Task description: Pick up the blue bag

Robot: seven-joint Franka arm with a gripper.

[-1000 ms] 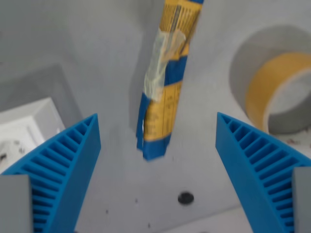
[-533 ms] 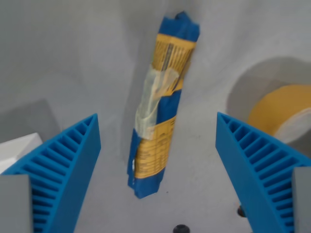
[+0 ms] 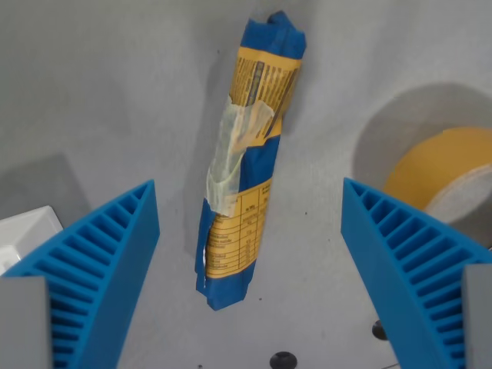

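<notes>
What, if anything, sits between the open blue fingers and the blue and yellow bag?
Nothing visible. The long blue and yellow taped bag lies on the grey surface between the open gripper fingers. The yellow tape roll sits outside, at the wrist view's right.

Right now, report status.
Gripper open, empty. Bag flat on table, between the fingers, untouched. Tape roll at wrist view's right, clear of bag.
</notes>
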